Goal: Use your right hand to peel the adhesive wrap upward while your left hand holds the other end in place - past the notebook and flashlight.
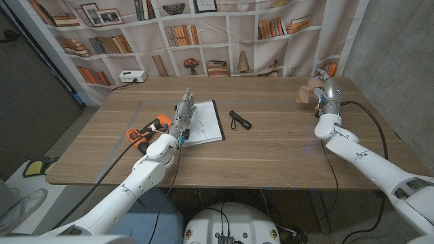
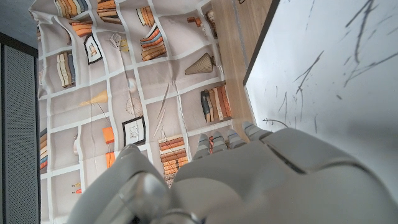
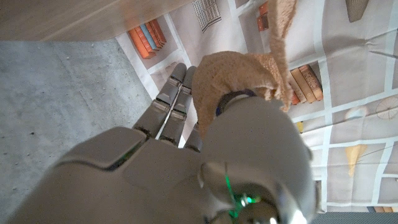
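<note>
Table (image 1: 285,146) carries the notebook (image 1: 203,123) at ten o'clock of centre, left hand (image 1: 182,116) open above its left edge; flashlight (image 1: 239,120) just right. Right hand (image 1: 324,91), two o'clock, grips tan adhesive wrap (image 1: 303,93). No peeling is visible; next, lift higher.

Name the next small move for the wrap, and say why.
Probably bring the right hand and its tan wrap toward the left hand, since the left hand hovers above the notebook, holding no visible wrap end.
</note>
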Robot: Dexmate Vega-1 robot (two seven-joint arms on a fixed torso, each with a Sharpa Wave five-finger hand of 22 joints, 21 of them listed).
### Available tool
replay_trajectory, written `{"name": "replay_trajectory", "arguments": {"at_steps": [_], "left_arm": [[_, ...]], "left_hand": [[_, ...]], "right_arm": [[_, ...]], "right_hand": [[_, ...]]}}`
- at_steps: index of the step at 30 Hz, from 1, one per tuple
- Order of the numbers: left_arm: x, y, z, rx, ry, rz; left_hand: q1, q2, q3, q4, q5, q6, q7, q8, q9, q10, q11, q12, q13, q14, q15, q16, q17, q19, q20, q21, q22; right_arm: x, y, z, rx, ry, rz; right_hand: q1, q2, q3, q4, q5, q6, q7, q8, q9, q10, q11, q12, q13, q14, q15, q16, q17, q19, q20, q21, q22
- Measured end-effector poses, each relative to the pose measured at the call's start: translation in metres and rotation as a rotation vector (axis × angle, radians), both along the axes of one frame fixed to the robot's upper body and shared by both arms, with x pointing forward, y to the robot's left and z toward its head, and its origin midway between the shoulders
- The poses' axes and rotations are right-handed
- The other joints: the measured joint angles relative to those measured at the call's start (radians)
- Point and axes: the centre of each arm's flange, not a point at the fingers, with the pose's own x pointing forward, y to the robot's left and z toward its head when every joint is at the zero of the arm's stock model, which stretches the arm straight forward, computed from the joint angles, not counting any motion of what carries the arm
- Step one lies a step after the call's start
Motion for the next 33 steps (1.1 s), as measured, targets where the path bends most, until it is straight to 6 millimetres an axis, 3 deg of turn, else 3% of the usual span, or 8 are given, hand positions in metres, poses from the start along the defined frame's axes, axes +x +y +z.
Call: {"name": "replay_trajectory", "arguments": {"at_steps": [16, 33], "left_arm": [[0.002, 0.001, 0.002, 0.002, -0.009, -0.007], [-0.001, 0.002, -0.001, 0.001, -0.008, -0.008]], "left_hand": [[0.000, 0.000, 0.000, 0.000, 0.000, 0.000, 0.000, 0.000, 0.000, 0.000, 0.000, 0.000, 0.000, 0.000, 0.000, 0.000, 0.000, 0.000, 0.000, 0.000, 0.000], [-0.004, 0.004, 0.000, 0.000, 0.000, 0.000, 0.000, 0.000, 0.000, 0.000, 0.000, 0.000, 0.000, 0.000, 0.000, 0.000, 0.000, 0.000, 0.000, 0.000, 0.000]], "right_arm": [[-0.017, 0.015, 0.020, 0.116, -0.125, 0.181], [-0.031, 0.026, 0.033, 0.193, -0.206, 0.369]], "right_hand": [[-0.047, -0.007, -0.027, 0.027, 0.000, 0.016, 0.005, 0.000, 0.002, -0.048, 0.013, 0.012, 0.027, -0.019, 0.004, -0.047, 0.000, 0.000, 0.000, 0.014, -0.006], [-0.223, -0.086, -0.128, 0.096, 0.009, 0.048, 0.023, 0.005, 0.002, -0.052, 0.035, -0.004, -0.002, -0.029, 0.004, -0.133, -0.040, 0.009, -0.002, 0.025, -0.015]]}}
